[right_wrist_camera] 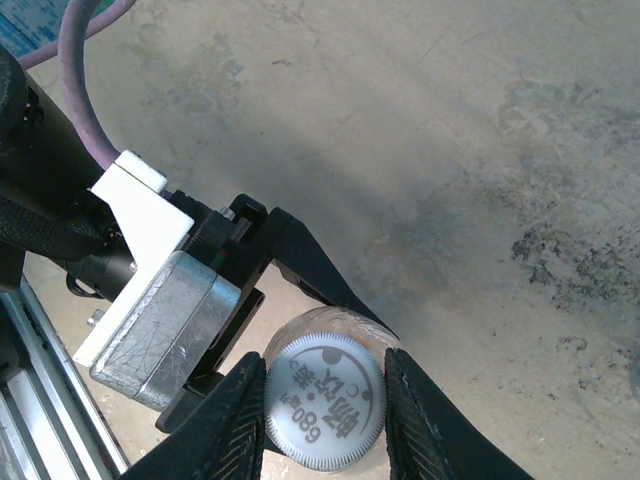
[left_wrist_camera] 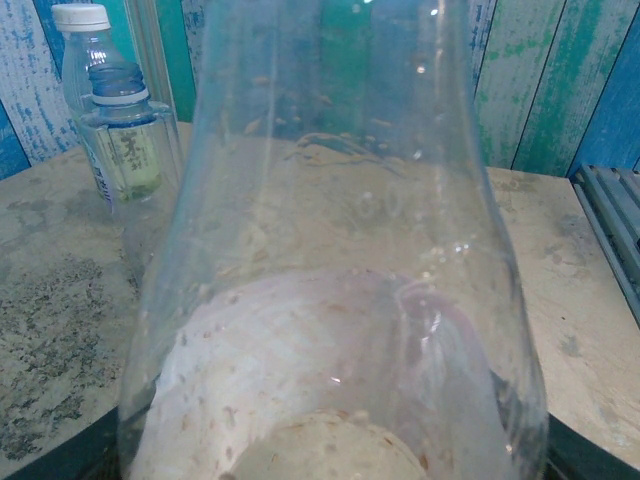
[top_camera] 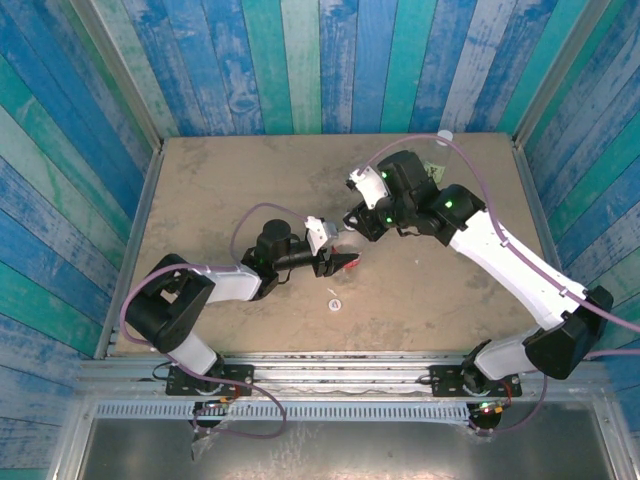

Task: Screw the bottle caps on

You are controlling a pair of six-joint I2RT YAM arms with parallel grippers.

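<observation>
Mottled worktop (top_camera: pixel 200 200), blue plank walls (top_camera: pixel 300 60). One clear bottle (left_wrist_camera: pixel 340 250), likely light and slippery, was clamped in left fingers (right_wrist_camera: pixel 310 265). One ribbed white cap (right_wrist_camera: pixel 325 400) sat atop it, right fingers (right_wrist_camera: pixel 235 420) pinching its rim.

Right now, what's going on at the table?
The left gripper holds a clear bottle at mid-table, while the right gripper is closed on a white cap sitting on that bottle's mouth. Whether it is threaded tight can't be told. A second cap lies loose nearer the arms. At the far edge stand two more bottles, one capped, the other apparently open.
</observation>
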